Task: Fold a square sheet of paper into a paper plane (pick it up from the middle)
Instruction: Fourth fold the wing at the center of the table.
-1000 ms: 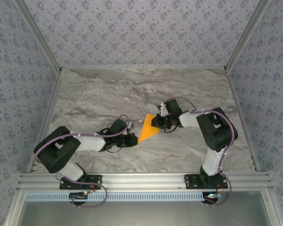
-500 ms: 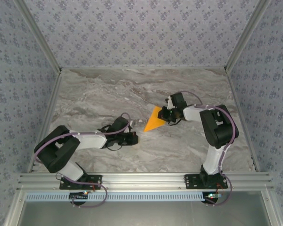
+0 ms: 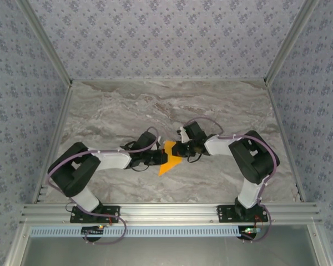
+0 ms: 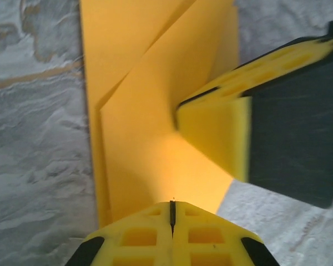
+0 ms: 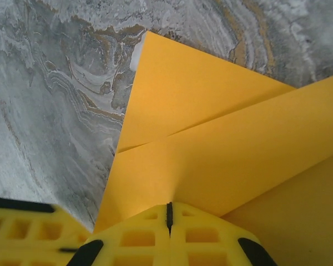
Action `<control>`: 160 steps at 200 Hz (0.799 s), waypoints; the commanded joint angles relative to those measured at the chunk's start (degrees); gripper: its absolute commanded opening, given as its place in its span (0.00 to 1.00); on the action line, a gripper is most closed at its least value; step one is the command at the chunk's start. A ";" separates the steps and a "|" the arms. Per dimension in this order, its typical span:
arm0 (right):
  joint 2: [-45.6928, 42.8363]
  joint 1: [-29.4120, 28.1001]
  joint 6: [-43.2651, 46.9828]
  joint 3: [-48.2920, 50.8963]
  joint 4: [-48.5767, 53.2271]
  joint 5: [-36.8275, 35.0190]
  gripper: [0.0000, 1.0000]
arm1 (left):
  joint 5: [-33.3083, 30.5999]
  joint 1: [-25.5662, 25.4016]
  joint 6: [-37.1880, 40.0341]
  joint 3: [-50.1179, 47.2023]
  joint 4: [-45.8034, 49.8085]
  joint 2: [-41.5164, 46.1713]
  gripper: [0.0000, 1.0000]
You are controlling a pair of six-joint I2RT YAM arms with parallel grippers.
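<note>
Marble-patterned table top [image 3: 111, 111], grey with pale veins; floral wallpapered walls [image 3: 166, 39] on three sides; aluminium rail [image 3: 172, 210] along the 6 o'clock edge, carrying both arm bases.

Orange paper [image 3: 167, 162]: partly folded, lying near the middle of the table, between the two grippers; broad end toward 12 o'clock, pointed end toward 7 o'clock; overlapping layers and diagonal fold edges plain in both wrist views; no marks on it.

Left gripper [image 3: 158, 158]: at 9 o'clock of the paper, arm reaching in from 8 o'clock; jaws closed tip to tip, a thin dark seam between the yellow fingertips [image 4: 150, 238]; closed tips set against the near edge of the paper; cannot tell whether any layer is pinched between them.

Right gripper [image 3: 178, 150]: at 1 o'clock of the paper, arm reaching in from 3 o'clock; jaws closed, fingertips [image 5: 139, 233] meeting at a narrow seam with the paper running in under them; gripping the paper; in the left wrist view, its yellow pad [image 4: 216, 133] flat against the top layer at 3 o'clock, black body behind it.
</note>
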State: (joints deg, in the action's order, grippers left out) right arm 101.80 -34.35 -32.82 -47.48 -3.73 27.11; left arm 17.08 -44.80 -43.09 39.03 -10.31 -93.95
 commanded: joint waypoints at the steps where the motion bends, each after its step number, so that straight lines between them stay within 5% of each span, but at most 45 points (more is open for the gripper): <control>1: 0.76 -0.37 -0.36 0.52 4.55 0.04 0.07 | -0.64 -0.53 0.16 0.43 0.55 -1.26 0.00; 45: 2.32 1.68 1.39 -2.25 6.23 -0.73 0.06 | -0.14 -0.58 -0.81 -0.31 3.86 -3.84 0.00; 120: 6.48 14.10 1.02 -7.40 6.84 -2.05 0.07 | -0.42 -0.60 -0.96 -5.45 7.26 -1.74 0.00; 160: 1.82 13.92 -1.38 -7.80 7.87 -3.65 0.08 | -0.26 -0.51 0.78 -3.22 7.95 0.12 0.00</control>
State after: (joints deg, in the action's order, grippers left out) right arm 106.41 -20.62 -32.58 -54.81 1.61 28.82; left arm 17.10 -44.80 -43.97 36.56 -12.34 -94.17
